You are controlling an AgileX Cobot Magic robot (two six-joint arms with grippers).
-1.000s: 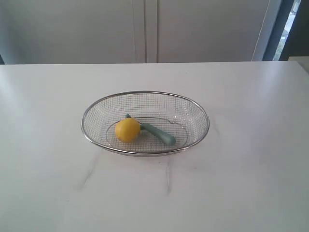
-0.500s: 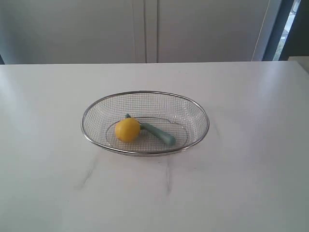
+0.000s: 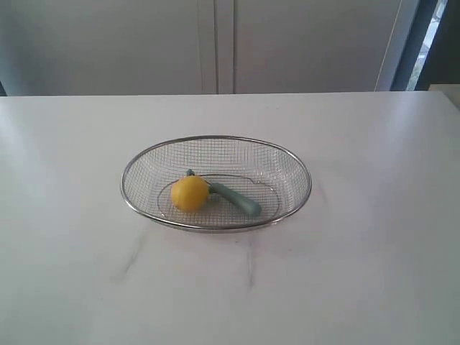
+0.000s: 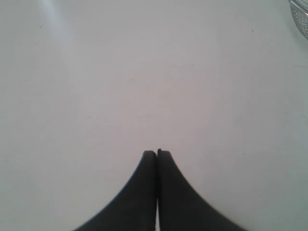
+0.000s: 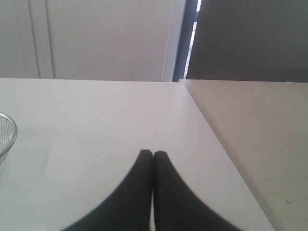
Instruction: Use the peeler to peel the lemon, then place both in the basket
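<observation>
White cupboard doors close the background, and in front of them the wide pale bench carries only the wire basket, near its middle. The lemon and the peeler both lie inside the basket, touching each other. The lemon sits a little toward the left arm's side and hides part of the peeler near the blade. The long axis of the peeler runs slantwise: the blade end points to the far left, and the handle end points to the near right. So the handle is offered to your right arm and the lemon to your left arm.

Your left fingers are pressed together with nothing between them, over bare bench, and a piece of the basket rim shows at the corner of that view. Your right fingers are pressed together too, also holding nothing, with the rim well apart from them. Neither arm appears in the exterior view, so I judge both are far from the basket.

The lemon is not peeled. Bare bench surrounds the basket, but the bench edge runs near the right fingers.
</observation>
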